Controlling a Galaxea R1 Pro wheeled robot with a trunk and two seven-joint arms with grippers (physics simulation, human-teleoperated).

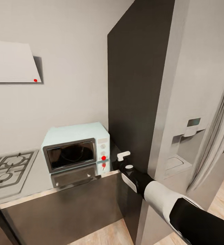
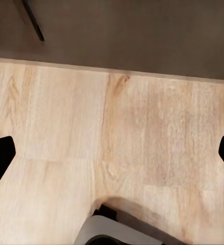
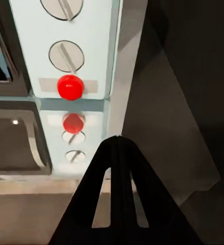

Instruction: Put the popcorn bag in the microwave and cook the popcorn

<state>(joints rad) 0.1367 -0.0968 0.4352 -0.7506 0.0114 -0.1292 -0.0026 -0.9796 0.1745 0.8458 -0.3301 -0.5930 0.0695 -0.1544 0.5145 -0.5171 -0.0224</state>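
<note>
My right gripper (image 1: 125, 157) sits just right of the middle of the head frame, at the end of my right arm, which comes in from the lower right corner. In the right wrist view its two fingers (image 3: 118, 204) are pressed together into one dark wedge, and they hold nothing. Straight ahead of their tip and a little toward the left of that frame is the red button (image 3: 70, 87) on the white knob panel of the microwave (image 1: 76, 134), with its red mirror image in the glossy countertop (image 1: 40, 177) just below it. In the head view the button (image 1: 104, 158) lies just to the left of my gripper, near but not touching, as far as I can judge. So the coming move is, I think, a short push forward and slightly left, and the right arm is clearly the nearer one. My left gripper (image 2: 112, 153) points down at the wooden floor (image 2: 142, 127), its fingers wide apart and empty. The microwave door looks closed; I cannot make out the popcorn bag behind the dark glass.
</note>
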